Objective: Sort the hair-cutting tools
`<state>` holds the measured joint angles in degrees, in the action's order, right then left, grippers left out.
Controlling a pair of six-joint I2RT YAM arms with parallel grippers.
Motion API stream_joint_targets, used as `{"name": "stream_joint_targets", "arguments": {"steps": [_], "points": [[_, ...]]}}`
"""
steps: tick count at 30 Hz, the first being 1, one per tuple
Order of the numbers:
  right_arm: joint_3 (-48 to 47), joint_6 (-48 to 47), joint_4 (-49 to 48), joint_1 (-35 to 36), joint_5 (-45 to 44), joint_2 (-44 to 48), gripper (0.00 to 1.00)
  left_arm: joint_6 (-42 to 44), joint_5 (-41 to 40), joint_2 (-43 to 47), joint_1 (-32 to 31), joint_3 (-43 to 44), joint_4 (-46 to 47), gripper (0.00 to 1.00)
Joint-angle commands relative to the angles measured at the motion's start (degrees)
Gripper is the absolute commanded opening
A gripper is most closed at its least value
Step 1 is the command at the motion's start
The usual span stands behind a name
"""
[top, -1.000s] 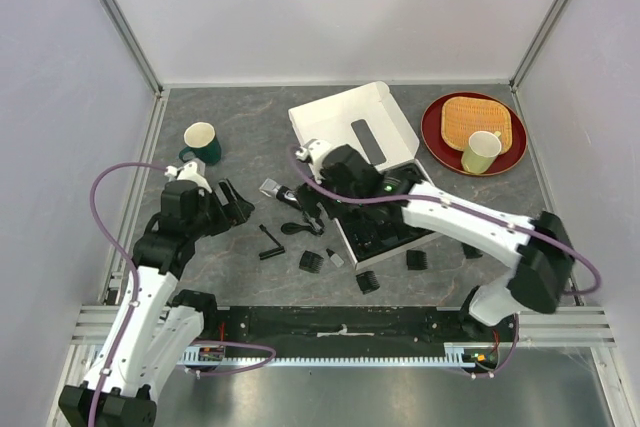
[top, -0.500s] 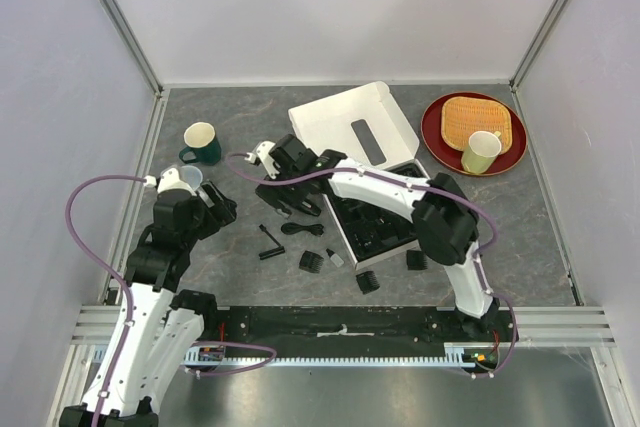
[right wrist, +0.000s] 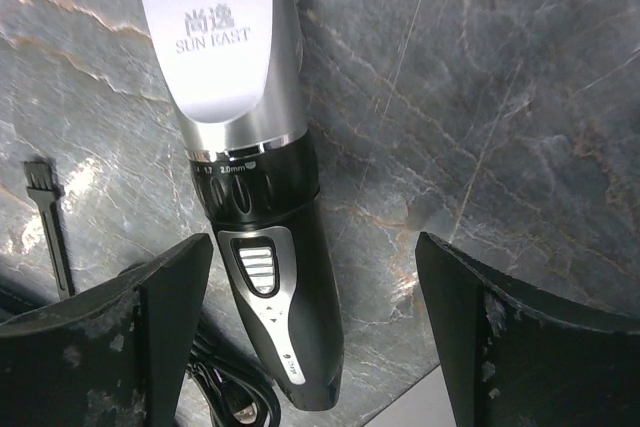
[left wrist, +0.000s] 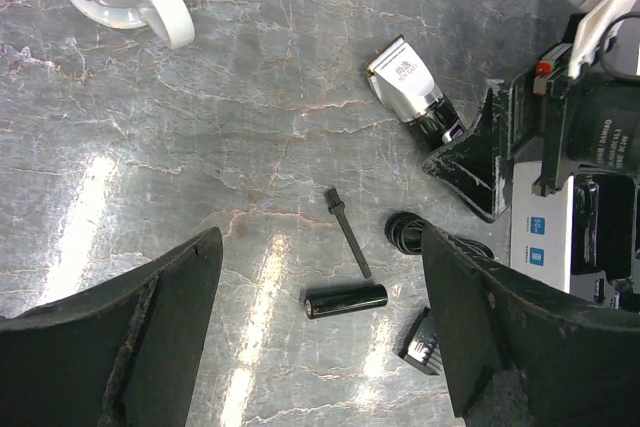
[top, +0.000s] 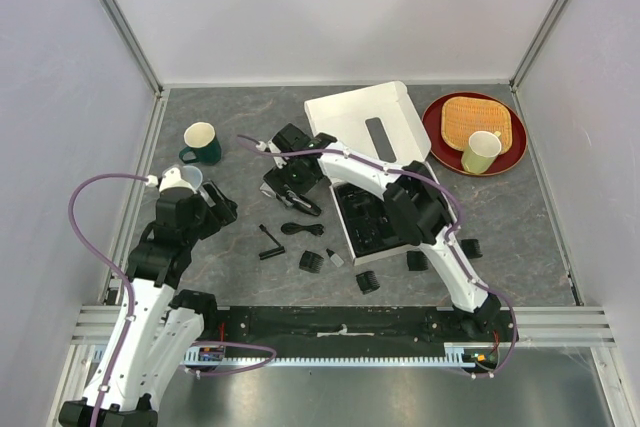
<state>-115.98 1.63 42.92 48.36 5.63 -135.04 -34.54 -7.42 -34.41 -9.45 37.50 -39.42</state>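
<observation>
On your desk (top: 230, 112), far left, you have a green mug (top: 200, 142), with a pale cup (top: 183, 180) just nearer. At centre sits the white box (top: 345, 117), lid open, its black tray (top: 367, 232) on the near side. Far right, your red plate (top: 431, 132) carries a woven mat (top: 482, 119) and a pale green cup (top: 481, 152).

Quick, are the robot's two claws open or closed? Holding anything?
Left gripper: open, empty.
Right gripper: open, straddling the clipper, not gripping it.
</observation>
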Motion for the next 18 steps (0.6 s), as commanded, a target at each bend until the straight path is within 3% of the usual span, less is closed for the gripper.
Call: {"name": "stream_joint_targets", "arguments": {"steps": [1, 13, 18], "points": [[-2.93, 0.39, 4.1, 0.68, 0.09, -1.19, 0.89, -1.93, -1.28, 0.66, 0.05, 1.18, 0.13, 0.86], [-0.65, 0.48, 1.91, 3.41, -5.28, 0.13, 0.73, -1.93, -1.63, 1.28, 0.05, 1.09, 0.04, 0.86], [-0.38, 2.06, 0.94, 3.94, -8.78, 0.22, 0.57, -1.93, -1.81, 1.28, 0.05, 1.18, 0.04, 0.86]]}}
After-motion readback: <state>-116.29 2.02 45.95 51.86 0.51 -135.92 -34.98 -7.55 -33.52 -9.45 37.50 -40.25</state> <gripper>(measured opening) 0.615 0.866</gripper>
